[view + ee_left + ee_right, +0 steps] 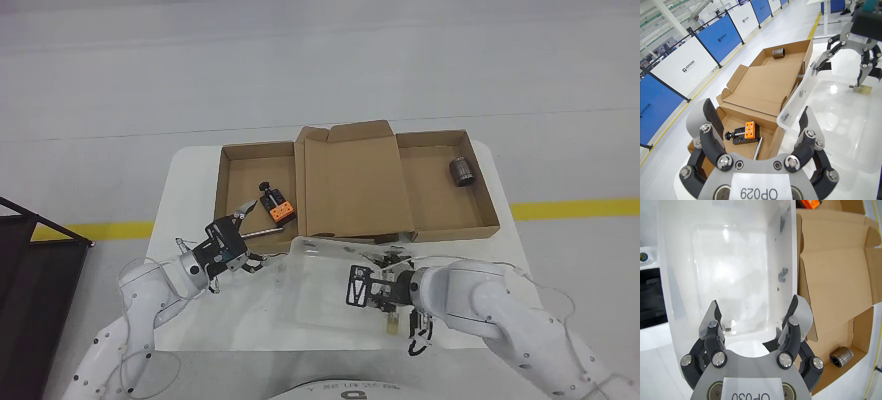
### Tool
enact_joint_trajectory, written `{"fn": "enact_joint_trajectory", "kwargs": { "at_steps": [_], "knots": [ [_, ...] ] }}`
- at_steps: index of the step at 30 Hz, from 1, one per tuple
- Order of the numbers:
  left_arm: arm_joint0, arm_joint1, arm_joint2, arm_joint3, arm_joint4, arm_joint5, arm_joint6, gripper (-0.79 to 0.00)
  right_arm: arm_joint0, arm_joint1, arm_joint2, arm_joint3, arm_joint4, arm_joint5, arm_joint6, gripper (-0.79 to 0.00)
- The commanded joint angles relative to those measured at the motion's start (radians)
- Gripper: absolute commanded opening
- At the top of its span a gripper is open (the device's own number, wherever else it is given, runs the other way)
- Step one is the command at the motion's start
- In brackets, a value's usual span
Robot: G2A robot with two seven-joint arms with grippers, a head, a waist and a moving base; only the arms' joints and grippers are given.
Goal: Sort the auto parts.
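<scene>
bin: clear bin (318, 292) taken as reference; one small tan block with a threaded stud (860, 88) is seen lying inside it, toward the right arm's end.
box: cardboard box (232, 152) set just beyond the bin's far rim.
sorted: orange clamp (748, 132) and steel rod (758, 148) laid in the box compartment beyond the bin's left corner; bearing (778, 53) in the compartment beyond its right end.
right gripper (838, 75): held over the bin, jaws apart, nothing gripped; one fingertip just beside the block.
left gripper (757, 111): held off the bin's left end, jaws apart, empty.
progress: three parts judged placed; one left to be picked from the bin.
</scene>
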Motion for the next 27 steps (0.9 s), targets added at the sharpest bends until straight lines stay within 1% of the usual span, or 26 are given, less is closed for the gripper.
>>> {"fn": "enact_joint_trajectory", "kwargs": {
  "at_steps": [1, 3, 5, 7, 9, 12, 13, 15, 16, 19, 20, 22, 23, 25, 26, 27],
  "knots": [
    [0.0, 0.0, 0.0, 0.0, 0.0, 0.0, 0.0, 0.0, -0.042, 0.009, 0.044, 0.015, -0.03, -0.025, -0.144, -0.157],
    [0.0, 0.0, 0.0, 0.0, 0.0, 0.0, 0.0, 0.0, -0.091, 0.02, 0.099, 0.04, -0.056, -0.043, -0.273, -0.249],
    [0.0, -0.001, 0.008, -0.008, 0.003, -0.003, -0.004, 0.0, -0.144, 0.031, 0.158, 0.067, -0.081, -0.056, -0.399, -0.299],
    [-0.001, -0.001, 0.047, -0.049, 0.042, -0.028, -0.048, 0.0, -0.199, 0.041, 0.221, 0.096, -0.104, -0.077, -0.531, -0.311],
    [0.002, -0.002, 0.068, -0.087, 0.06, -0.026, -0.089, 0.0, -0.254, 0.051, 0.283, 0.126, -0.128, -0.093, -0.658, -0.329],
    [0.028, -0.001, 0.056, -0.135, 0.035, -0.025, -0.116, 0.0, -0.325, 0.061, 0.361, 0.167, -0.17, -0.112, -0.806, -0.372],
    [0.043, 0.001, 0.042, -0.151, 0.021, -0.025, -0.114, 0.0, -0.344, 0.064, 0.381, 0.175, -0.185, -0.111, -0.837, -0.369],
    [0.082, 0.004, 0.003, -0.174, -0.011, -0.022, -0.102, 0.0, -0.377, 0.066, 0.408, 0.179, -0.214, -0.103, -0.878, -0.326],
    [0.105, 0.006, -0.018, -0.182, -0.034, -0.021, -0.088, 0.0, -0.389, 0.067, 0.417, 0.178, -0.227, -0.098, -0.893, -0.289],
    [0.182, 0.01, -0.089, -0.181, -0.114, -0.03, -0.053, 0.0, -0.414, 0.068, 0.43, 0.177, -0.263, -0.086, -0.927, -0.222],
    [0.207, 0.011, -0.111, -0.174, -0.147, -0.03, -0.043, 0.0, -0.419, 0.068, 0.431, 0.177, -0.272, -0.084, -0.936, -0.209],
    [0.247, 0.012, -0.155, -0.155, -0.197, -0.017, -0.056, 0.0, -0.423, 0.068, 0.432, 0.18, -0.283, -0.082, -0.949, -0.212],
    [0.261, 0.012, -0.179, -0.143, -0.2, 0.011, -0.08, -0.052, -0.424, 0.067, 0.432, 0.182, -0.286, -0.081, -0.953, -0.209],
    [0.285, 0.012, -0.212, -0.143, -0.173, 0.074, -0.131, -0.092, -0.424, 0.066, 0.431, 0.181, -0.295, -0.081, -0.957, -0.215],
    [0.297, 0.011, -0.22, -0.144, -0.164, 0.098, -0.15, -0.163, -0.424, 0.066, 0.43, 0.178, -0.3, -0.081, -0.959, -0.219],
    [0.307, 0.011, -0.226, -0.147, -0.152, 0.109, -0.167, -0.197, -0.425, 0.066, 0.43, 0.175, -0.305, -0.08, -0.96, -0.206]
  ]
}}
